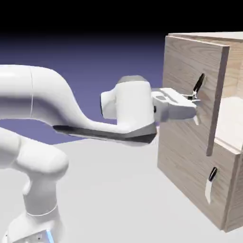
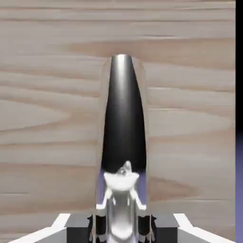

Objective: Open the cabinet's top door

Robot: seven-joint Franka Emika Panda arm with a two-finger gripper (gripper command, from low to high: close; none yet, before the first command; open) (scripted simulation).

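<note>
The light-wood cabinet (image 1: 234, 61) stands at the exterior view's right. Its top door (image 1: 182, 66) is the taller upper panel, and its right edge stands a little way out from the cabinet body. My gripper (image 1: 194, 104) is at the middle of the door's slim black-and-silver handle (image 1: 200, 83), shut on it. In the hand view the handle (image 2: 122, 123) runs up the middle from between my fingertips (image 2: 97, 227), which press on its silver part. Wood grain of the top door (image 2: 47, 95) fills the rest of that view around my gripper (image 2: 122, 228).
Below the top door is the shorter lower door (image 1: 187, 175) with its own handle (image 1: 211, 182). The white arm (image 1: 71, 109) reaches in from the left over the grey table (image 1: 118, 190). A pale interior (image 1: 232, 118) shows behind the top door's edge.
</note>
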